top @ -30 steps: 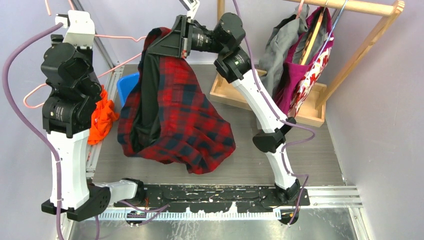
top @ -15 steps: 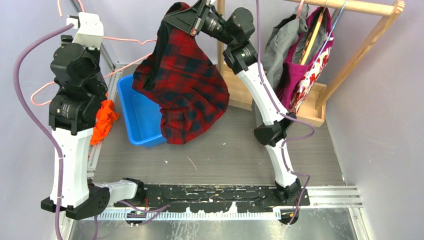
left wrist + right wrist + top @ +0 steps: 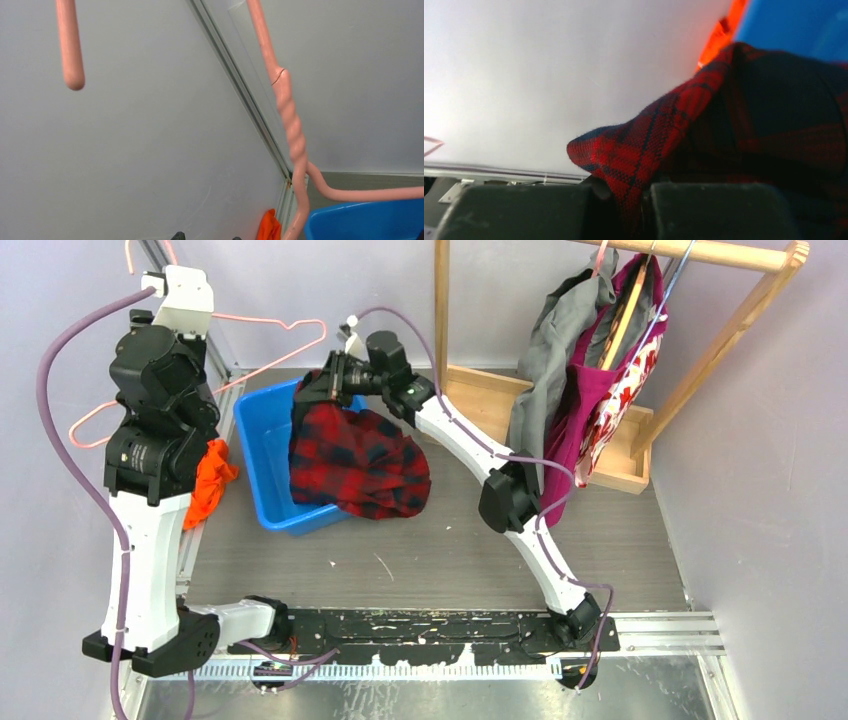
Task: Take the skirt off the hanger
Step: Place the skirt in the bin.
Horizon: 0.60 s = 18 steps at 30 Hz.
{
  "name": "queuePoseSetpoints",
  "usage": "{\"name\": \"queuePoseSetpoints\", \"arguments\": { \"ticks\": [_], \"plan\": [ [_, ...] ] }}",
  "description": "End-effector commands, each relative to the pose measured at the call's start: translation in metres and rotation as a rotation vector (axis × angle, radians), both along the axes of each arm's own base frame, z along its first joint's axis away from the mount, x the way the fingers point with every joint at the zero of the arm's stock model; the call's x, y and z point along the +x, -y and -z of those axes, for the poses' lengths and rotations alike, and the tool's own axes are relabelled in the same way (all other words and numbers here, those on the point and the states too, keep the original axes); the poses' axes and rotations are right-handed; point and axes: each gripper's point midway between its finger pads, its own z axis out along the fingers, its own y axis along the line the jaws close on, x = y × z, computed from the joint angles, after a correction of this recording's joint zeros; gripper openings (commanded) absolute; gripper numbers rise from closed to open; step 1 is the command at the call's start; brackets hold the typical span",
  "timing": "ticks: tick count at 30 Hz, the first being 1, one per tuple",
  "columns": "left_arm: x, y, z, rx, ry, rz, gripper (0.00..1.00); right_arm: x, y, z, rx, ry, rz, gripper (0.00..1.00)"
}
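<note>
Since the pink wire hanger (image 3: 292, 125) hangs bare at the upper left, with nothing draped on it, the main part of the task looks done: the red-and-navy plaid fabric skirt (image 3: 355, 460) is off it and well apart from it. The skirt now lies heaped over the right-hand rim of the blue rectangular plastic bin (image 3: 262, 465), part of it inside and part spilling out onto the grey surface (image 3: 450, 560).

The right gripper (image 3: 631, 205) has its jaws closed on a fold of the plaid cloth at the far end of the heap, low over the bin. What seems left is to let that fold go and lift clear, and perhaps to put the hanger down.

The left gripper (image 3: 206, 237) shows only as two dark tips at the bottom of its wrist view. The hanger's twisted neck rises beside them, so I cannot tell whether those jaws are clamped on the wire.

A crumpled orange cloth (image 3: 205, 475) lies just left of the bin, against the left arm. A wooden garment rack (image 3: 700, 252) stands at the far right, with grey and magenta clothes (image 3: 545, 360) hanging close to the right arm's elbow. Nothing blocks the release itself, but the overhanging fabric could slide off the rim.
</note>
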Motion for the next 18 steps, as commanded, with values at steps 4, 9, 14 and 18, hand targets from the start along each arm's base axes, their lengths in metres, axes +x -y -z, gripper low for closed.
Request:
{"name": "queuePoseSetpoints", "arguments": {
  "ticks": [4, 9, 14, 18],
  "plan": [
    [0.004, 0.011, -0.006, -0.034, 0.067, 0.049, 0.0, -0.017, 0.006, 0.017, -0.146, 0.08, -0.004, 0.01],
    [0.0, 0.019, 0.005, -0.051, 0.059, 0.094, 0.0, -0.003, 0.048, 0.074, -0.511, 0.24, 0.109, 0.01],
    [-0.002, 0.03, 0.031, -0.113, 0.039, 0.149, 0.0, -0.003, 0.073, 0.096, -0.691, 0.343, 0.125, 0.01],
    [0.0, 0.046, 0.053, -0.169, 0.009, 0.217, 0.0, -0.019, 0.066, 0.102, -0.791, 0.467, 0.117, 0.01]
  ]
}}
